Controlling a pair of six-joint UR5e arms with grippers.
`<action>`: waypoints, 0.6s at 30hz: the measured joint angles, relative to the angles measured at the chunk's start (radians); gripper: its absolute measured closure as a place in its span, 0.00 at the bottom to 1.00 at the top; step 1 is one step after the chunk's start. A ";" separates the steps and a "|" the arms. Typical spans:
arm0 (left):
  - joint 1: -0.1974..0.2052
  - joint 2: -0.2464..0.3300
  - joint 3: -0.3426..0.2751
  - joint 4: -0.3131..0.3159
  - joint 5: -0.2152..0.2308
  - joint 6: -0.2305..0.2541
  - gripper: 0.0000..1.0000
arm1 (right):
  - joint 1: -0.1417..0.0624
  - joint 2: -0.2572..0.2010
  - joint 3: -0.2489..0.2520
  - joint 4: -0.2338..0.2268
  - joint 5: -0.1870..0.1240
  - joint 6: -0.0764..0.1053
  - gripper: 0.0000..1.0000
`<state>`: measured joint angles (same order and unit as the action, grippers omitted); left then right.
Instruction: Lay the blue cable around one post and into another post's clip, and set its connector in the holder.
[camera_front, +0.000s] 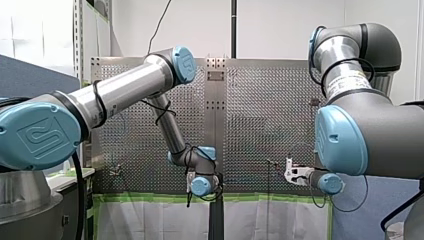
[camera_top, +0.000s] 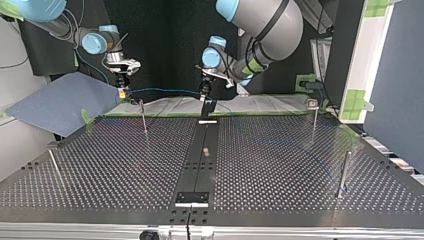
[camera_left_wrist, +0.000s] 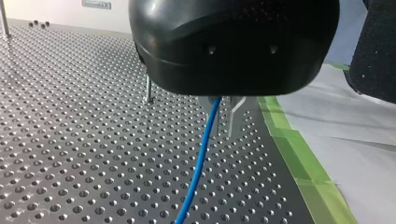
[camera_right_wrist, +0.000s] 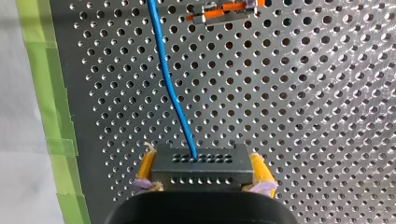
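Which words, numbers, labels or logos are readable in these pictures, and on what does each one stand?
No text is readable enough to quote.
Embossed emblem, letters unclear: on the blue joint cap of my left arm.
Print too small to read: the white label on my right arm.
Top and wrist views: none.

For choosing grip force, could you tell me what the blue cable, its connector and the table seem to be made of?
Blue cable: smooth plastic jacket, probably; it bends softly. Connector: matte black, likely moulded plastic, with rows of holes. Table: perforated metal, dull grey sheen.
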<state>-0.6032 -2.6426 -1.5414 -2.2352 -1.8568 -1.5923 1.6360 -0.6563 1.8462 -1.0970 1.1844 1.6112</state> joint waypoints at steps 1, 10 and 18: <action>0.001 0.000 0.000 0.000 0.003 0.000 0.87 | 0.000 0.000 0.000 0.000 0.000 0.000 1.00; 0.010 0.000 0.000 -0.006 0.035 0.000 0.90 | -0.004 0.000 0.000 -0.003 0.000 0.013 1.00; 0.013 0.003 0.000 -0.007 0.042 0.001 0.99 | -0.008 0.000 0.000 -0.001 0.015 0.012 1.00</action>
<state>-0.5904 -2.6394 -1.5413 -2.2422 -1.8144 -1.5917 1.6278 -0.6563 1.8462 -1.0981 1.1991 1.6237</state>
